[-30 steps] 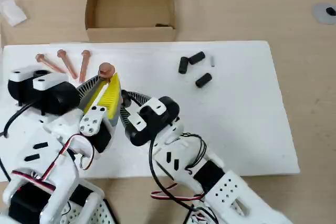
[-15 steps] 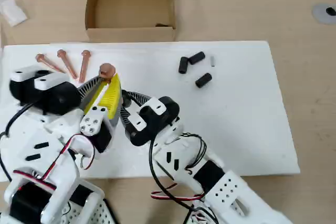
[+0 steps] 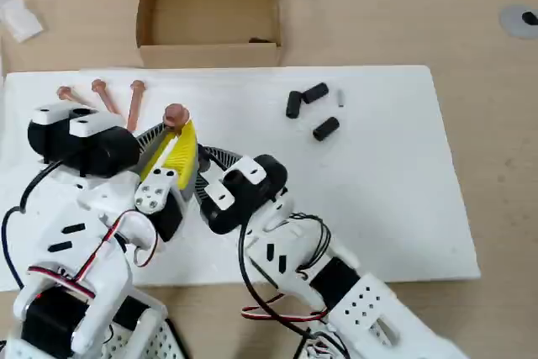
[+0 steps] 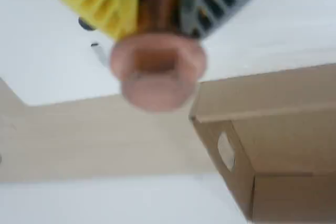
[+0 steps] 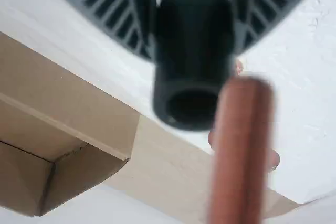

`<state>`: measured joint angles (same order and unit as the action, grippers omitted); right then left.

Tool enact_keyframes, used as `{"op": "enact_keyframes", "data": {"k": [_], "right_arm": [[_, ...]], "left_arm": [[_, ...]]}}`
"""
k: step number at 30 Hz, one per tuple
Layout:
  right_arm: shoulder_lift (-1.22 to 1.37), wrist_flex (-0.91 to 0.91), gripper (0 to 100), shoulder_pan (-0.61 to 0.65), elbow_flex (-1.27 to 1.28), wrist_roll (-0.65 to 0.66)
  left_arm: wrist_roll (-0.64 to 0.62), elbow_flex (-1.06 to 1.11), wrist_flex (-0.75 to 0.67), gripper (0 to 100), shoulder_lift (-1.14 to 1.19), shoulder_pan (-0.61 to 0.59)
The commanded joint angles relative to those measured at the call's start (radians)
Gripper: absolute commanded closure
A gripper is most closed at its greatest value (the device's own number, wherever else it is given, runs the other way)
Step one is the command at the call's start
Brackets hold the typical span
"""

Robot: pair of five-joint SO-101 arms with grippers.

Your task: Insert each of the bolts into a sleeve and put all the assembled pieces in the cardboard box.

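My left gripper [image 3: 174,130], with one yellow and one grey finger, is shut on a copper bolt [image 3: 175,114] held above the white mat [image 3: 378,199]. In the left wrist view the bolt head [image 4: 157,69] faces the camera. My right gripper [image 3: 200,162] sits close beside it, shut on a black sleeve [image 5: 191,51]. The sleeve's open end points toward the bolt's shaft [image 5: 239,150], which lies just beside the opening. Three more bolts [image 3: 105,95] lie at the mat's far left, and three loose sleeves [image 3: 315,93] lie right of centre. The cardboard box [image 3: 210,55] stands behind the mat.
A small white piece [image 3: 340,98] lies beside the loose sleeves. The wooden table [image 3: 487,124] extends to the right of the mat, with a grey disc [image 3: 519,20] at its far right edge. A white object [image 3: 18,18] rests at the far left.
My left arm has shifted slightly to the right, carrying the bolt a little closer to the right gripper. The right arm has stayed in place.
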<state>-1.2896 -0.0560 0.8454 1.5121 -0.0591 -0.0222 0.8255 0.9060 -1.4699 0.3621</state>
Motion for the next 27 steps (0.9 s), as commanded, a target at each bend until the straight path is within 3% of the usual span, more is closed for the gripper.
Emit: {"op": "enact_keyframes", "data": {"k": [1,27], "right_arm": [[0.002,0.026,98.9,0.012,-0.015,0.005],[0.002,0.026,98.9,0.012,-0.035,0.005]], "left_arm": [[-0.005,-0.029,-0.055,99,-0.002,0.003],[0.037,0.075,-0.15,99,-0.002,-0.021]]}}
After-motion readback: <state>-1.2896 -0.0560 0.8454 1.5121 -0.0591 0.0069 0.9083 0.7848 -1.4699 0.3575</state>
